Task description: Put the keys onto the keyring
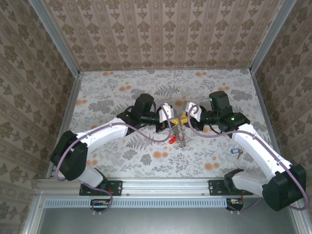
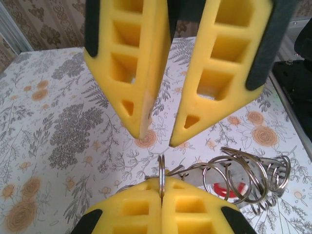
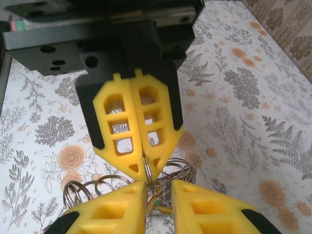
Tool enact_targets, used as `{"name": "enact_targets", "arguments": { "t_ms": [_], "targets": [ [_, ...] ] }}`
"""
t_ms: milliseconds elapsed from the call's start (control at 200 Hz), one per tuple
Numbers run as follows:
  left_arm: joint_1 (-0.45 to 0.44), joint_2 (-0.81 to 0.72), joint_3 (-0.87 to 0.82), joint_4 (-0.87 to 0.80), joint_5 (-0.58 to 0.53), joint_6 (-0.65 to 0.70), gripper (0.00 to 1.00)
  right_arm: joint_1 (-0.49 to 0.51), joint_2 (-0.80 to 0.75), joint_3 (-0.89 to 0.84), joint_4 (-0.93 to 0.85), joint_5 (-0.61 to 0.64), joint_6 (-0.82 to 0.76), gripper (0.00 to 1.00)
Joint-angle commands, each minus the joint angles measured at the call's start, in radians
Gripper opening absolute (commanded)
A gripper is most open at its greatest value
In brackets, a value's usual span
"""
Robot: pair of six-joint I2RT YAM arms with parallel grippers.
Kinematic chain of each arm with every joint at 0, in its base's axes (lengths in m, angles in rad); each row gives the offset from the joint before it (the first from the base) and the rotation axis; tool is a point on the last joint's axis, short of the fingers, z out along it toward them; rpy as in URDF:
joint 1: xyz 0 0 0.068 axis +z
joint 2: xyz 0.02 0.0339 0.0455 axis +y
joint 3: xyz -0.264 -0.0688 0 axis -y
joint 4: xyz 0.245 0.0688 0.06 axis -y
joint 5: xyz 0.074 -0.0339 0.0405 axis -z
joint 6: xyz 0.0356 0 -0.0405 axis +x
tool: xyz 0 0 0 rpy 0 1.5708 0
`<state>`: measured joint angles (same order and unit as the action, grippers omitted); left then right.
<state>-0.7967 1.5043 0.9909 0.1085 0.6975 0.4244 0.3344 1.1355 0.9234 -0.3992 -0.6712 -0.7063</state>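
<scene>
Left arm [image 1: 105, 130] with jaws clamped together faces right arm [image 1: 256, 144] with jaws parted.

Fig.: you're at a robotics lab test cell: patterned wall panels [image 1: 161, 29], floral tabletop [image 1: 122, 87], robot arms [image 1: 105, 130] bolted to alu. rail [image 1: 165, 184].

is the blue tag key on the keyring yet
No, the blue-tagged key lies by itself on the table, apart from the keyring.

Keyring [image 1: 181, 135] sits centrally, seemingly raised; 1 blue-tagged key [image 1: 237, 152] lies well apart.
</scene>
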Motion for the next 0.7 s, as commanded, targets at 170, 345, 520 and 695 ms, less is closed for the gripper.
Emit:
{"name": "enact_targets", "arguments": {
  "t_ms": [170, 345, 520, 695],
  "targets": [
    [0.008, -0.039, -0.018, 0.159, 0.085, -0.052, 0.00, -0.037, 0.012, -0.050, 0.099, -0.102, 0.076, 0.20],
    [0.008, -0.039, -0.010, 0.134, 0.038, -0.049, 0.00, -0.038, 0.025, -0.055, 0.122, -0.054, 0.115, 0.18],
    [0.007, -0.028, 0.056, -0.104, -0.098, 0.047, 0.00, -0.051, -0.017, -0.093, 0.211, 0.215, 0.313, 0.19],
    [0.013, -0.004, 0.141, -0.355, -0.166, 0.165, 0.00, -0.097, 0.000, -0.086, 0.194, 0.434, 0.586, 0.19]
  ]
}}
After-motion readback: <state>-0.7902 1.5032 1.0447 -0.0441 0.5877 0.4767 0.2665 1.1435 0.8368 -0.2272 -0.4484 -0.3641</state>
